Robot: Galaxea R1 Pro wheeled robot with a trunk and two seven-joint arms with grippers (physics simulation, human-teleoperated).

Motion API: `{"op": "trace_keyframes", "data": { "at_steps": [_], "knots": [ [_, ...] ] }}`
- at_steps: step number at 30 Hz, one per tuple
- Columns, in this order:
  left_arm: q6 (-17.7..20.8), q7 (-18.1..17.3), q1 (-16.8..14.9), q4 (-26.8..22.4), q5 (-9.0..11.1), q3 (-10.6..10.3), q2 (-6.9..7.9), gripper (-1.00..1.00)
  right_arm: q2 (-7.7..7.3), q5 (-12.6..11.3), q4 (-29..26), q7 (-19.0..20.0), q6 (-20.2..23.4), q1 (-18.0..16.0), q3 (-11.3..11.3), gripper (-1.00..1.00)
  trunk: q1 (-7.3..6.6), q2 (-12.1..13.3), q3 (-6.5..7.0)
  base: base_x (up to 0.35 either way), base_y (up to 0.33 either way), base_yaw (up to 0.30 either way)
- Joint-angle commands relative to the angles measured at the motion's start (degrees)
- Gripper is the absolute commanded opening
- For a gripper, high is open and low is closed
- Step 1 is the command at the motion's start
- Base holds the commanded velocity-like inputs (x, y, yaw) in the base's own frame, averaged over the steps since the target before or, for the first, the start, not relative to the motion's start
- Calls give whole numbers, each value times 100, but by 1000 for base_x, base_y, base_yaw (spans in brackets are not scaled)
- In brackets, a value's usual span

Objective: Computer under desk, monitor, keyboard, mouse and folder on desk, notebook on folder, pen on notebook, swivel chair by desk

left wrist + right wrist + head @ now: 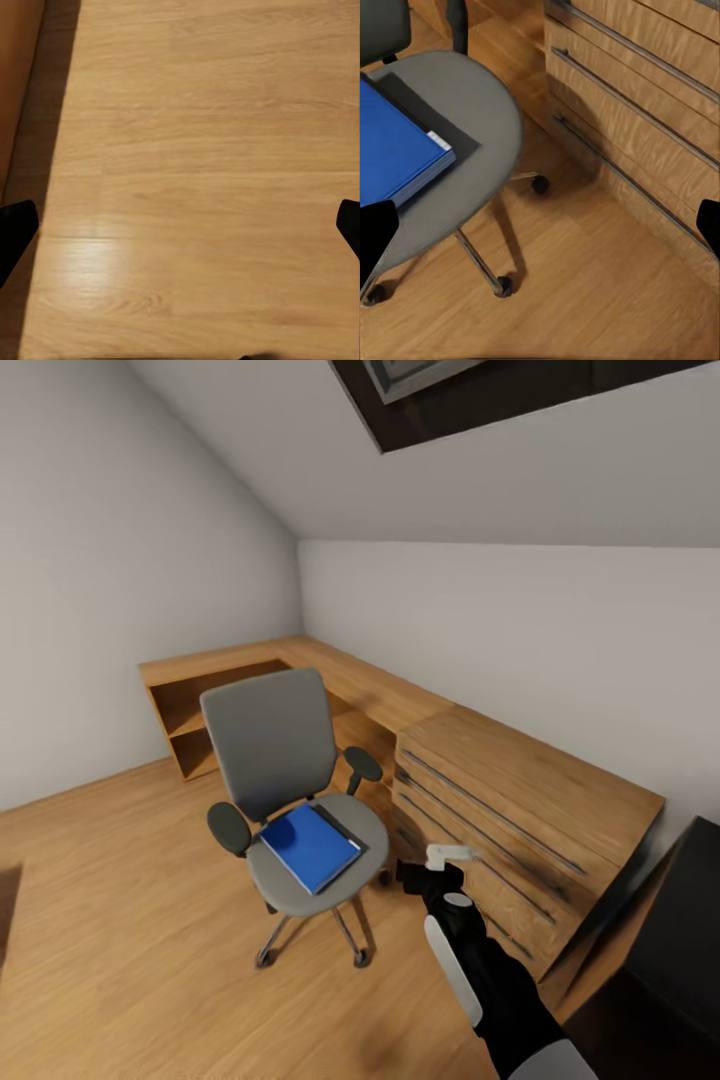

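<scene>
The grey swivel chair [275, 745] stands on the wooden floor in front of a light wooden drawer chest. The blue folder [310, 847] lies flat on its seat, and its corner with pale page edges shows in the right wrist view [397, 150] on the seat [472, 105]. My right gripper [425, 872] hangs open in the air just right of the seat, between chair and chest, holding nothing [544, 225]. My left gripper [184, 225] is open over bare floor. A black desk end [685, 940] shows at lower right. Computer, monitor, keyboard, mouse, notebook and pen are out of view.
The light wooden drawer chest [520, 810] with long metal handles runs along the right wall, joined to a low wooden shelf unit [200, 710] in the far corner. The chair's star base and casters [501, 285] spread under the seat. Open wooden floor [120, 920] lies left of the chair.
</scene>
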Motion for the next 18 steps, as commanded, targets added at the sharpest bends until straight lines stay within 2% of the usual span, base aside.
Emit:
{"op": "trace_keyframes", "data": {
  "at_steps": [1, 7, 18],
  "knots": [
    [-18, 12, 3, -8, 50, -12, 1, 100, 7, -57, 16, -56, -1, -5, 27, 100, 0, -3, -10, 0, 1, 250],
    [-31, -16, 3, -11, 43, -17, -3, 100, 53, -54, 96, -64, -82, -5, 86, 100, 0, -3, -42, 86, 24, 250],
    [-36, -33, 3, -11, 33, -27, -7, 100, 62, -60, 110, -61, -98, -5, 101, 100, 0, -3, -101, 282, 88, 250]
  ]
}}
